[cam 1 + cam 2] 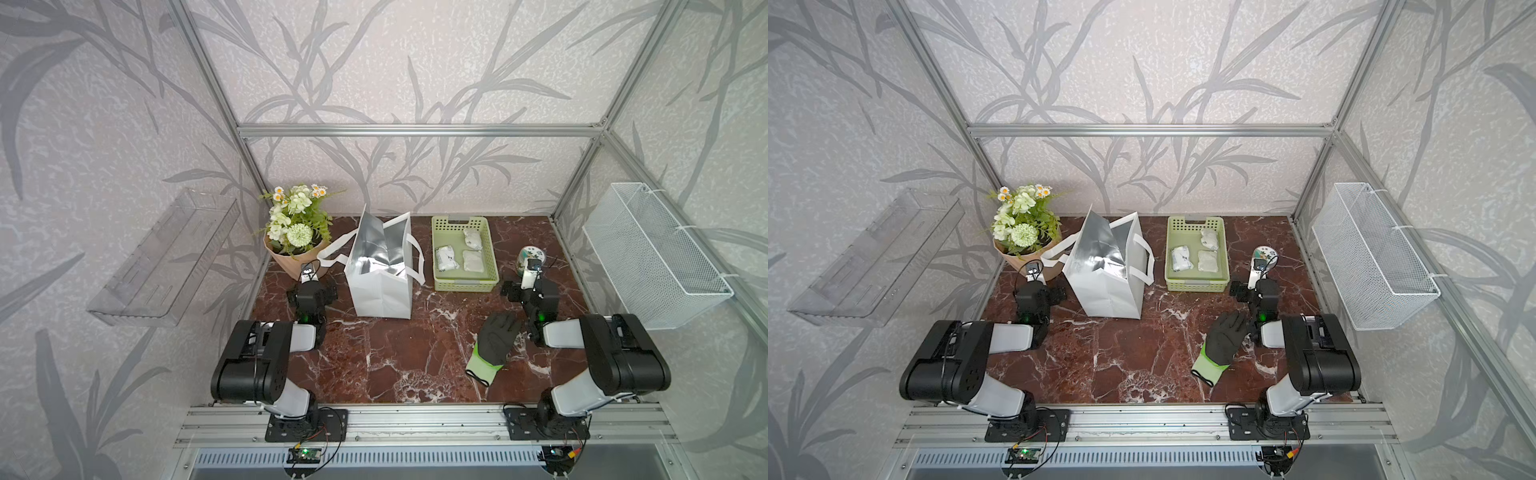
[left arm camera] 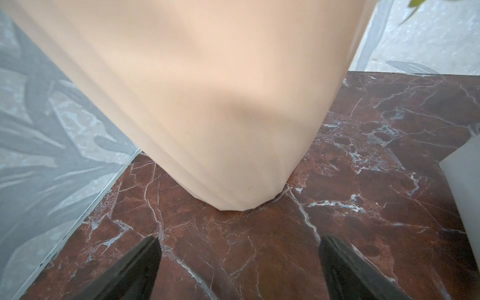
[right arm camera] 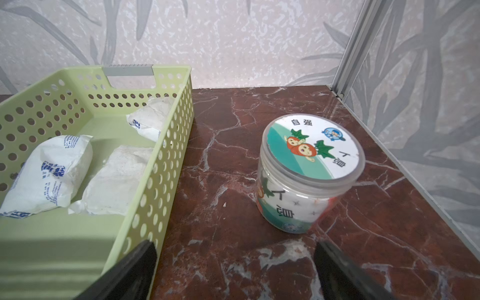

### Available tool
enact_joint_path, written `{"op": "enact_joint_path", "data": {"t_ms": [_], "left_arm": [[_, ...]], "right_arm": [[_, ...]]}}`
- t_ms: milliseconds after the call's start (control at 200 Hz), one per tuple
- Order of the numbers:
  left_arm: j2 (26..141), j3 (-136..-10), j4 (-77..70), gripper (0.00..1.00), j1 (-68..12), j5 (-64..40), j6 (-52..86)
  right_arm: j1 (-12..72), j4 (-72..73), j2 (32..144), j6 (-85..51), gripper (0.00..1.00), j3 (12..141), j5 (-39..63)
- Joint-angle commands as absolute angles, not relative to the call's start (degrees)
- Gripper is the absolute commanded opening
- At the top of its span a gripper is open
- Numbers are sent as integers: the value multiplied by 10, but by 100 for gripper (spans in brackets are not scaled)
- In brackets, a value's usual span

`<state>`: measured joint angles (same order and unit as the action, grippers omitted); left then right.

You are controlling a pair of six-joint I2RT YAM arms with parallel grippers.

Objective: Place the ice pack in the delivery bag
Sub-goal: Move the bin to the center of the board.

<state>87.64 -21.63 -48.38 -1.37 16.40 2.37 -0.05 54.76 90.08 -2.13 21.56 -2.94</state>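
Far-left corner of the red-brown marble desk [image 1: 407, 357]: bouquet of white flowers in tan paper wrap [image 1: 297, 232]. The left gripper [image 2: 240, 241] sits just in front of it, low over the desk. Its fingers are spread wide with nothing between them, and the wrap fills its wrist view.

Centre, toward the far edge: white foil-lined delivery bag [image 1: 380, 286], upright, mouth open, strap handles flopped outward. No pack shows inside, though the bottom is hidden.

Just right of the bag, not touching: pale green perforated plastic basket [image 1: 465, 284]. Three white pouch-like ice packs [image 3: 46, 174] lie flat in it, two mid-basket and one toward its far wall.

Right of centre, toward the near edge: black work glove with green cuff [image 1: 496, 336]. The right gripper [image 3: 235, 245] is beside the basket's right wall, fingers wide apart and empty. It faces a clear plastic jar with printed lid [image 3: 309, 171].

Judgement: task not begun; this is the reach stage. Next, the right arm should shift over the basket, drop onto one pack and close. It should lift above the taller bag rim before crossing.
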Motion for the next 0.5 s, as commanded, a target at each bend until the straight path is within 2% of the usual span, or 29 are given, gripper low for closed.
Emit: {"op": "enact_joint_path", "data": {"t_ms": [0,375,500], "left_arm": [[870,-226,-483,100,-14,162,24],[860,-225,-496,100,-15,169,20],[747,-277,-279,100,-16,186,43]], "right_arm": [[0,551,905,-25,99,214,-27],[-4,557,904,-30,99,211,-16],[-8,558,868,-37,99,195,-29]]}}
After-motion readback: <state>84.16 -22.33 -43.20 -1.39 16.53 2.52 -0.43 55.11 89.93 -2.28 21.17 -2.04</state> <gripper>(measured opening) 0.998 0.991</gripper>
